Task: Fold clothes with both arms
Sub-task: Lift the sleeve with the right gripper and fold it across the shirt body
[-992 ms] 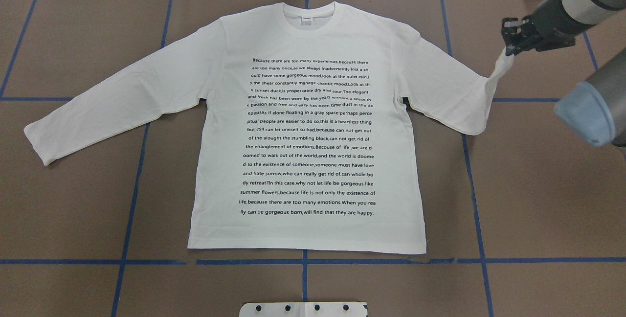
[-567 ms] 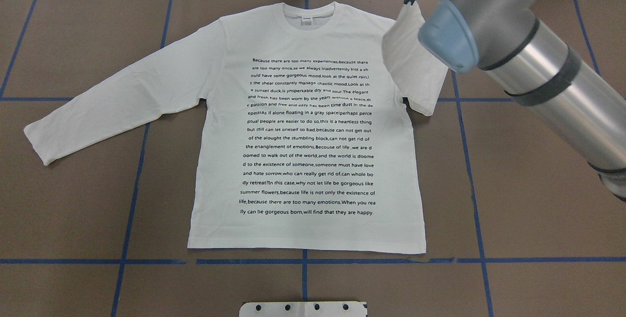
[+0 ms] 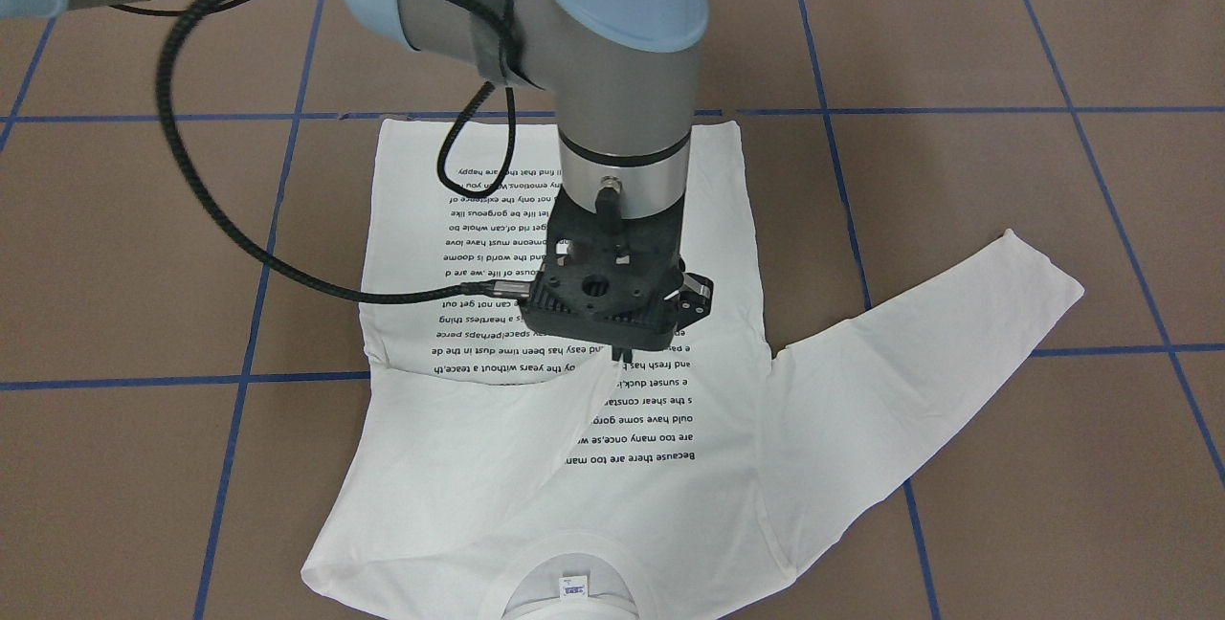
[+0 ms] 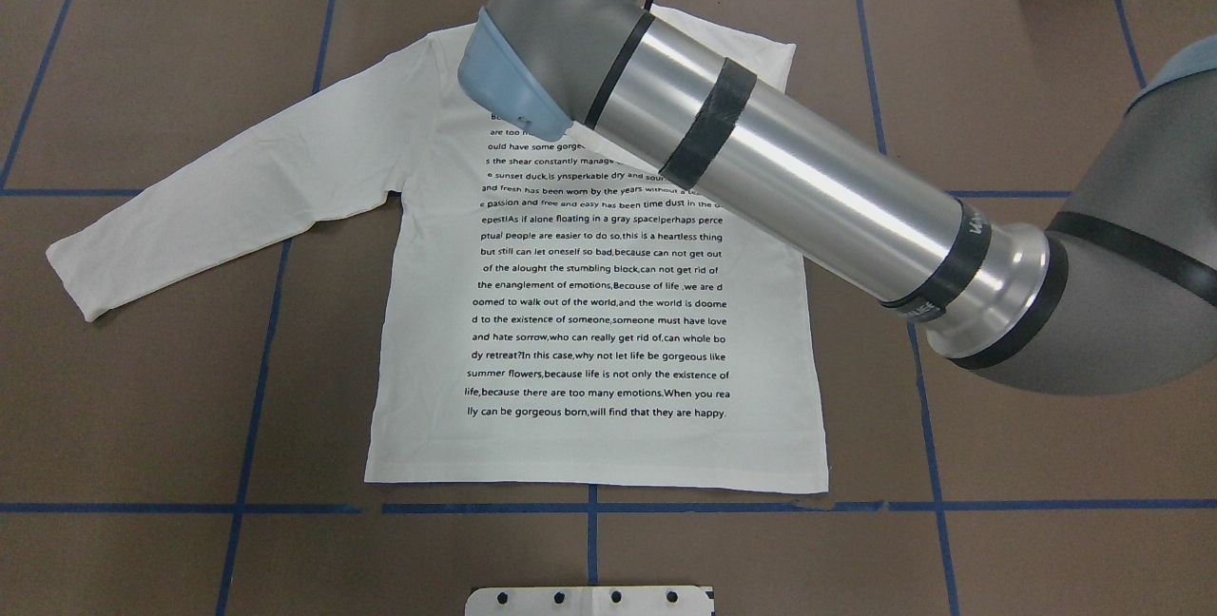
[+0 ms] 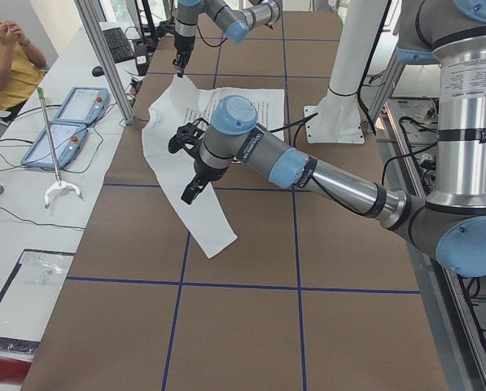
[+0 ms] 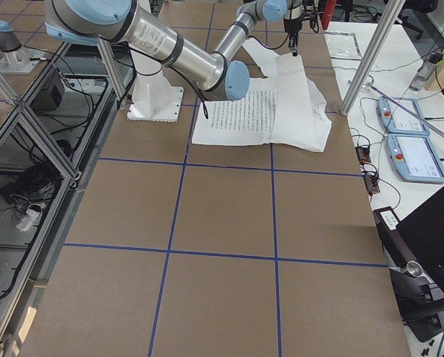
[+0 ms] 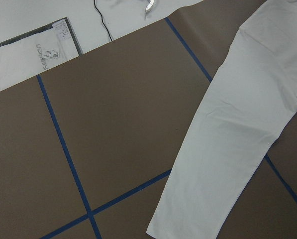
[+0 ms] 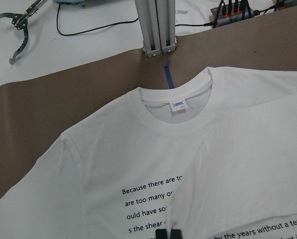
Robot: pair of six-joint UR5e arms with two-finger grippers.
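Keep the right gripper [image 3: 620, 354] pinched tight on the end of the right sleeve [image 3: 478, 448], drawn across the chest of the white long-sleeved shirt [image 4: 589, 331] lying flat, print up, mid-table; lower before letting go, aiming for a crease square at the shoulder. Fingers open, though cannot tell how wide the spread, on the left gripper [image 5: 189, 189], seemingly hovering over the left sleeve [image 4: 219, 207]. Counted: one shirt, two sleeves, one neck tag [image 8: 178, 105], two grippers.
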